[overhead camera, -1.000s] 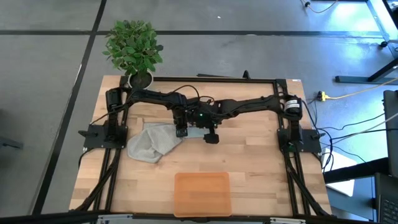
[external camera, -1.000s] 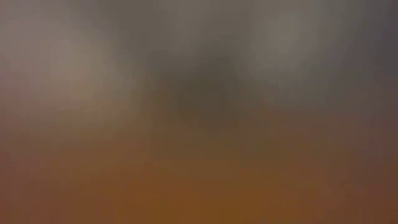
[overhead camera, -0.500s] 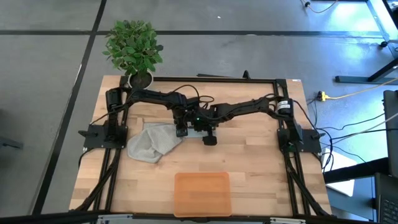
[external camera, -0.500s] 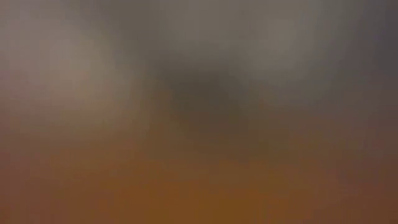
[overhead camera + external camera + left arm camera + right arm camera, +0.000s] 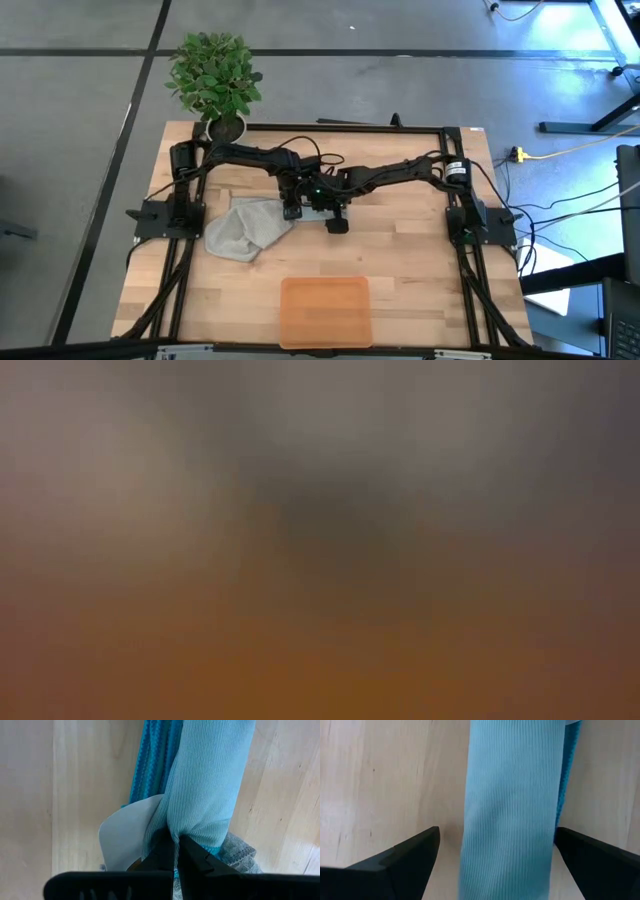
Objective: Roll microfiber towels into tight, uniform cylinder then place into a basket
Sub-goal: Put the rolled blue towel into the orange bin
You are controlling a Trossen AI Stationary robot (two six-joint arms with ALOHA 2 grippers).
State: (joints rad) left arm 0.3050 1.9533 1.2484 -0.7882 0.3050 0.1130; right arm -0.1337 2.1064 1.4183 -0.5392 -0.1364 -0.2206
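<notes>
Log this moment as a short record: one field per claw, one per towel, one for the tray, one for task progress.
left claw: shut on the blue towel's end
right claw: open, straddling the blue towel, not gripping
blue towel: folded lengthwise, on the table between both claws
grey towel: crumpled, unrolled, beside the left claw
tray: at the near table edge, no towel in it
progress: nothing placed yet
</notes>
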